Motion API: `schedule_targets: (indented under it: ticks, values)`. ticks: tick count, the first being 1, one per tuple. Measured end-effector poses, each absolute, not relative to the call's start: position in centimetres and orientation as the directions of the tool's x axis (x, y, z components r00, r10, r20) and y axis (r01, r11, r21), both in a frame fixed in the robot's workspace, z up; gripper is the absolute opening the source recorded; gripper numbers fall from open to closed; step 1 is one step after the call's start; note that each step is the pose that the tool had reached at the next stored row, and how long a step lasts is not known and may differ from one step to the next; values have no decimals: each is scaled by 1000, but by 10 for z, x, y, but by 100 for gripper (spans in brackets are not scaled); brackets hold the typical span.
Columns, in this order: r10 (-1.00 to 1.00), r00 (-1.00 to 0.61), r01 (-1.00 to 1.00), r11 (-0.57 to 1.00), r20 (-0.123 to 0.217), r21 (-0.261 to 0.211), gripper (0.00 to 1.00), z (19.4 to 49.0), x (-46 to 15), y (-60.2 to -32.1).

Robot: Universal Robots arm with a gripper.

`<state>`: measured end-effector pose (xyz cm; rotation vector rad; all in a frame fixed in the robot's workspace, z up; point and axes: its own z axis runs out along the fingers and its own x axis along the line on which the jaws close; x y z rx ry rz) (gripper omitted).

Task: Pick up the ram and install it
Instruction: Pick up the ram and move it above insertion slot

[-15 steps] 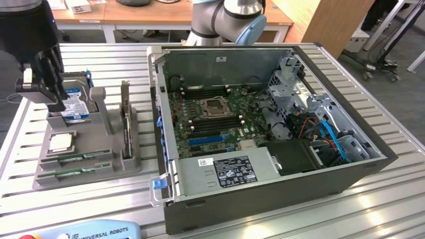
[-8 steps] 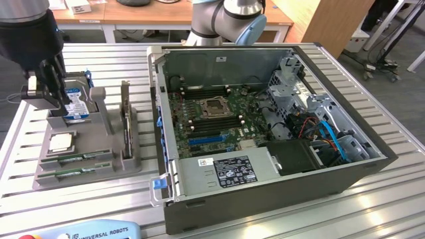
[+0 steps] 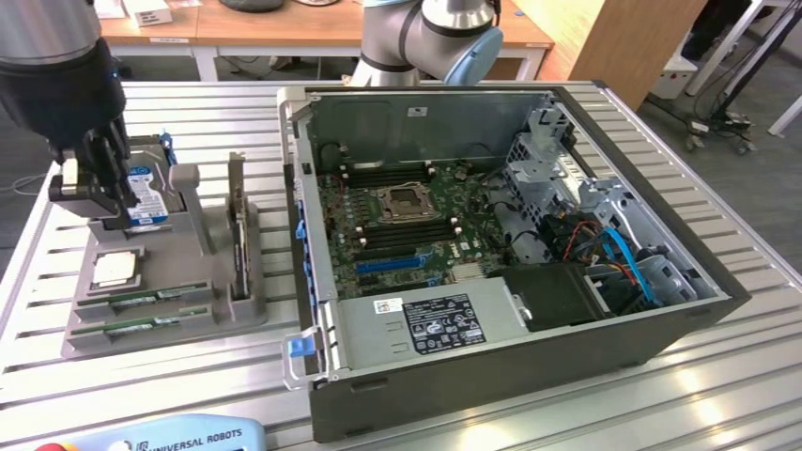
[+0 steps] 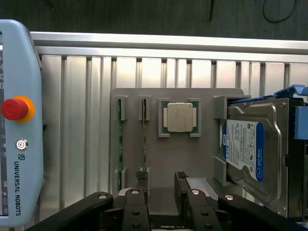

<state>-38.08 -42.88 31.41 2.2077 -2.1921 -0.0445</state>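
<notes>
Two green ram sticks [image 3: 157,294] [image 3: 135,325] lie in slots at the near end of a grey holder [image 3: 188,254] on the exterior view's left. In the wrist view they stand on edge, ram [image 4: 119,139] and ram [image 4: 144,139], side by side. My gripper [image 3: 111,202] hangs over the far end of the holder, beside the hard drive [image 3: 148,193]. In the wrist view my gripper [image 4: 161,185] is open, with nothing between its black fingers [image 4: 139,185]. One fingertip sits close to the end of the inner ram stick.
A square silver processor [image 4: 179,117] and a blue-labelled hard drive [image 4: 250,149] share the holder. The open computer case [image 3: 501,357] lies right of it, showing the motherboard [image 3: 404,202]. A teach pendant [image 4: 14,120] with a red button rests near the table's front edge.
</notes>
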Motion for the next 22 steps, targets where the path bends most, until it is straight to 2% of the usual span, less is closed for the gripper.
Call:
schedule_targets:
  ticks: [16, 22]
  values:
    - [-1000, 8, -999, -8, 1, 42, 36, 285, -381, -429]
    - [-1000, 8, -999, -8, 1, 41, 36, 284, -381, -429]
